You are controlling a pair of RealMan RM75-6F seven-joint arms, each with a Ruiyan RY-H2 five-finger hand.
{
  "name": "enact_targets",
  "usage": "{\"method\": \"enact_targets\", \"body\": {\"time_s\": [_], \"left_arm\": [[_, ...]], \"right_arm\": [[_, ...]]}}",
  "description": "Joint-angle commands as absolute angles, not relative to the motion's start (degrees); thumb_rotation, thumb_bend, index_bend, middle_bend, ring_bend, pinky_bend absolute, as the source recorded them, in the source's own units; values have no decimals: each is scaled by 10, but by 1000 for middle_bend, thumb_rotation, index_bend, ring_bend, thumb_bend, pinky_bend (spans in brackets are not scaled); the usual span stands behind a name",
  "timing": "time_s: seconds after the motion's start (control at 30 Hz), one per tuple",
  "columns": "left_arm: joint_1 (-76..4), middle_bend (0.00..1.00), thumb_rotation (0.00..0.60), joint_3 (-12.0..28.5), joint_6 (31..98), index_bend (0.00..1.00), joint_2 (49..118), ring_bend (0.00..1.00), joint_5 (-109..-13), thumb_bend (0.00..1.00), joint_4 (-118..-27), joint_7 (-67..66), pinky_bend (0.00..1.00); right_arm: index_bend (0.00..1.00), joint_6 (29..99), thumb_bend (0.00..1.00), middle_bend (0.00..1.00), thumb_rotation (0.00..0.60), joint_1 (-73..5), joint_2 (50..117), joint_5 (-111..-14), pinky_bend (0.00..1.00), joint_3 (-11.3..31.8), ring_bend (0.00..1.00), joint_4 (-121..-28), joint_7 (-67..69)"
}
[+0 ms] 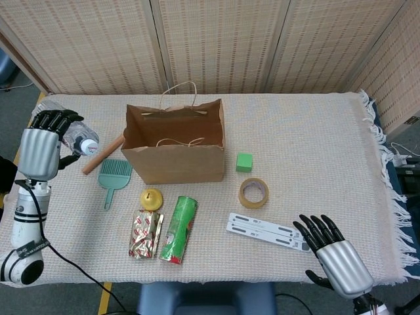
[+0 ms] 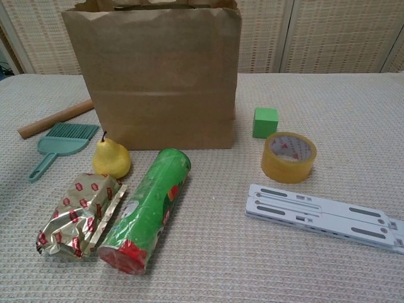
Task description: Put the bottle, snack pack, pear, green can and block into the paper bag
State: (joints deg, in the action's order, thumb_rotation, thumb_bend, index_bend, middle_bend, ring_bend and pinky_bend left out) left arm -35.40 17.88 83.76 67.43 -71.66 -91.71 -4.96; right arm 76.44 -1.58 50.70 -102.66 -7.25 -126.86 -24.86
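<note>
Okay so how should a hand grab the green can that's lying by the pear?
Grip the can around its middle, coming straight down from above. It lies on its side, so its round body gives fingers a curve to wrap. The snack pack sits close on one side, so finger room there looks tight; the other side is freer.

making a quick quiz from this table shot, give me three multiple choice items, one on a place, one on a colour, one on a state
1. Where is the block?
A. inside the bag
B. right of the bag, beyond the tape
C. on the pear

2. What colour is the brush?
A. teal green
B. red
C. black

3. What is the left hand doing?
A. resting flat on the table
B. holding the bottle up, left of the bag
C. gripping the can

Answers:
1 B: it sits on the cloth beside the bag.
2 A: handle and bristles are both teal.
3 B: its fingers wrap the bottle, raised off the table.
</note>
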Motion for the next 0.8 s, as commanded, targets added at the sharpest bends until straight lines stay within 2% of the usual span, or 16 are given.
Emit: {"method": "enact_targets", "body": {"time_s": [0.03, 0.2, 0.43, 0.6, 0.8], "left_arm": [[-350, 625, 600, 280, 832, 579, 695, 574, -603, 686, -1062, 44, 703], [-366, 625, 600, 313, 827, 590, 709, 574, -590, 686, -1118, 63, 705], [-390, 627, 600, 322, 825, 597, 741, 575, -594, 687, -1139, 58, 710], [-402, 626, 600, 306, 810, 596, 759, 575, -600, 685, -1130, 39, 710], [-425, 624, 600, 281, 778, 588, 791, 575, -608, 677, -1071, 21, 708]], "right_arm": [[0, 763, 67, 0, 600, -17, 507, -1025, 0, -72, 0, -1268, -249], [0, 759, 68, 0, 600, -18, 508, -1021, 0, -70, 0, -1267, -249], [0, 759, 68, 0, 600, -19, 505, -1021, 0, -70, 0, -1270, -246], [0, 758, 68, 0, 600, -20, 503, -1021, 0, -70, 0, -1269, -243], [0, 759, 68, 0, 600, -19, 503, -1022, 0, -70, 0, -1269, -243]]}}
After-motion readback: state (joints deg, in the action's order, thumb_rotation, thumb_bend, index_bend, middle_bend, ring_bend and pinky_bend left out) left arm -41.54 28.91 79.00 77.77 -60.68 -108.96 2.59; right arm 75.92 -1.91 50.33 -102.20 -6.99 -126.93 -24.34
